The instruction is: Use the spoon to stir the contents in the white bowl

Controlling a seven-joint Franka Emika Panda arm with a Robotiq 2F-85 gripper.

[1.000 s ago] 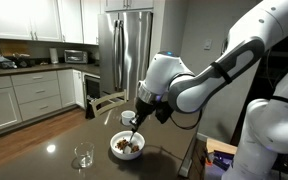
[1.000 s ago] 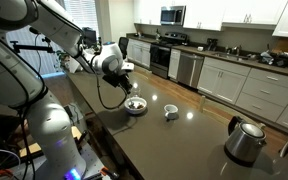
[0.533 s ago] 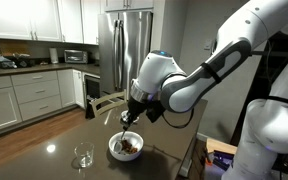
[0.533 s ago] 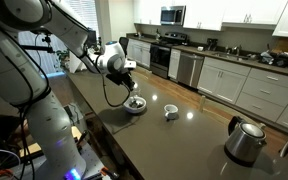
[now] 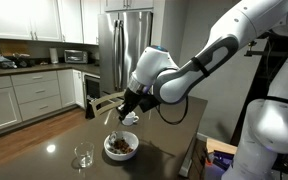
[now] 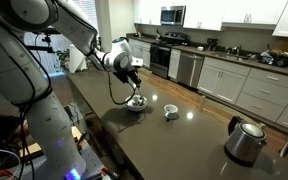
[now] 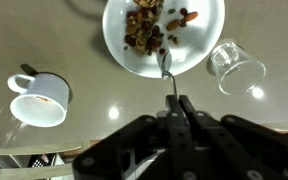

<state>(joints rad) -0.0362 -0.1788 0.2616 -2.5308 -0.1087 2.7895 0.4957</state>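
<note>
The white bowl (image 7: 200, 55) holds the contents (image 7: 149, 25), a heap of brown and tan chunky bits. It also shows in both exterior views (image 5: 110, 153) (image 6: 134, 108). My gripper (image 7: 177, 104) is shut on the spoon (image 7: 167, 66) and holds it upright at the bowl's edge. In the wrist view the spoon's head is down inside the bowl's rim beside the heap. In an exterior view the gripper (image 5: 126, 110) is above and just behind the bowl, and the spoon (image 5: 117, 127) reaches down into the bowl beside the food.
A white handled cup (image 7: 39, 97) (image 6: 170, 111) and a clear drinking glass (image 7: 234, 66) (image 5: 82, 157) stand on the dark countertop beside the bowl. A steel kettle (image 6: 245, 140) stands at the counter's far end. Kitchen cabinets and a refrigerator (image 5: 127, 50) stand behind.
My gripper has risen with the spoon and shifted a little to the side. The spoon's head is still down in the bowl and has moved to its side.
</note>
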